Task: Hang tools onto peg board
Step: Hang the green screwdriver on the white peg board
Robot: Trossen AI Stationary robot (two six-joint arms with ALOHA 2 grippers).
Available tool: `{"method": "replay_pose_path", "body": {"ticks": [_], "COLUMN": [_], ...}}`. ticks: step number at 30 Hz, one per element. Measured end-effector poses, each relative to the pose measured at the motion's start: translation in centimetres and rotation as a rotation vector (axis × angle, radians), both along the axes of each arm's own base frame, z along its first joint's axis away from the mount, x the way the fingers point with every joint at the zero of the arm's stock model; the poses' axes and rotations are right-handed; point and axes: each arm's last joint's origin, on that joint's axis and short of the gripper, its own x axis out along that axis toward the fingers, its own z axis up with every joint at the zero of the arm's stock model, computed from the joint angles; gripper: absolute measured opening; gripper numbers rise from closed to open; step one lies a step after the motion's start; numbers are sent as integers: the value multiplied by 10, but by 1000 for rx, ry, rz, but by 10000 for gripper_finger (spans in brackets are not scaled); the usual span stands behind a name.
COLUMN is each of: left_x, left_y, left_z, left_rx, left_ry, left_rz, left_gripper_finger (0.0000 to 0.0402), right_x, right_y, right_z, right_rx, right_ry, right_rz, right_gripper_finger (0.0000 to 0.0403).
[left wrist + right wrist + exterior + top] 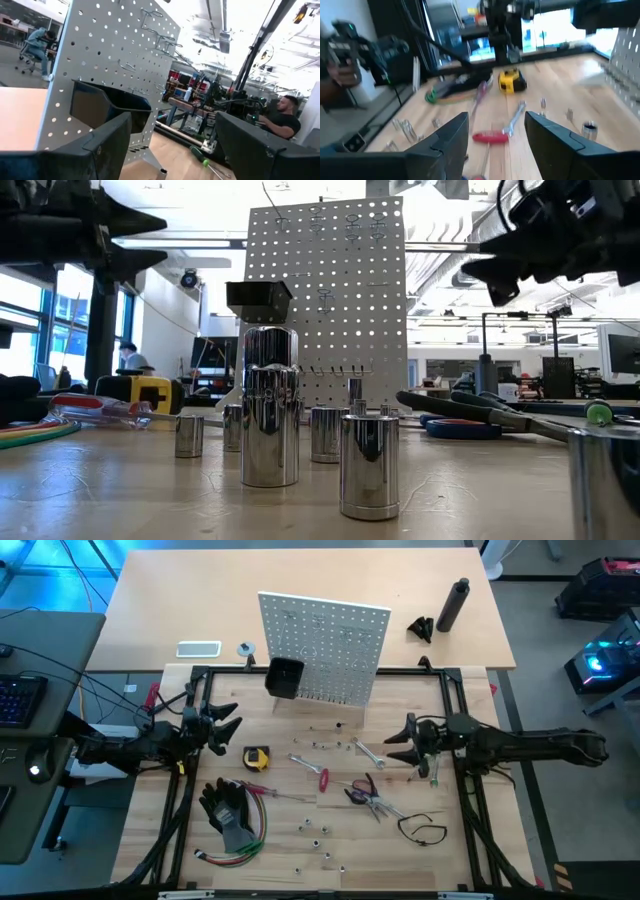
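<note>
A: Where are the grippers sitting?
B: Left gripper (232, 718) is hovering left of the peg board (322, 648), fingers spread, holding nothing. Right gripper (396, 735) is hovering right of it, parted, empty.
A: The tools (330, 785)?
B: Lying in front of the board.

Light wooden worktop (300, 860), matt, visible grain. Upright white-grey perforated peg board (330, 300), matt sheet. Small cylindrical metal sockets (270, 405), mirror-polished chrome. Yellow tape measure (257, 757), glossy plastic. Black gloves (228, 810), matt fabric.
</note>
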Motion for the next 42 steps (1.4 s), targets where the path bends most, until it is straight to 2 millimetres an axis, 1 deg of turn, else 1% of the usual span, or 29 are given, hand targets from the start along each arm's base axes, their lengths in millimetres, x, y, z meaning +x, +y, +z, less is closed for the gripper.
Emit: {"method": "replay_pose_path", "body": {"ticks": [4,17,23,30,36,42], "left_x": [0,0,0,0,0,0], "left_y": [0,0,0,0,0,0], "left_z": [0,0,0,0,0,0], "left_rx": [7,6,6,6,6,6], "left_ry": [4,0,0,0,0,0], "left_rz": [2,7,7,7,7,7], "left_gripper_finger": [282,282,282,282,282,282], "right_x": [6,17,17,17,20,20], "right_y": [-1,-3,-3,-6,-6,-6], "right_z": [-2,-19,-20,-20,-13,-14], "right_rx": [-11,-11,-13,-32,-19,-32], "right_ry": [64,191,198,202,120,135], "right_rz": [4,-6,-8,-86,-100,-95], "right_gripper_finger": [188,188,188,188,188,188]}}
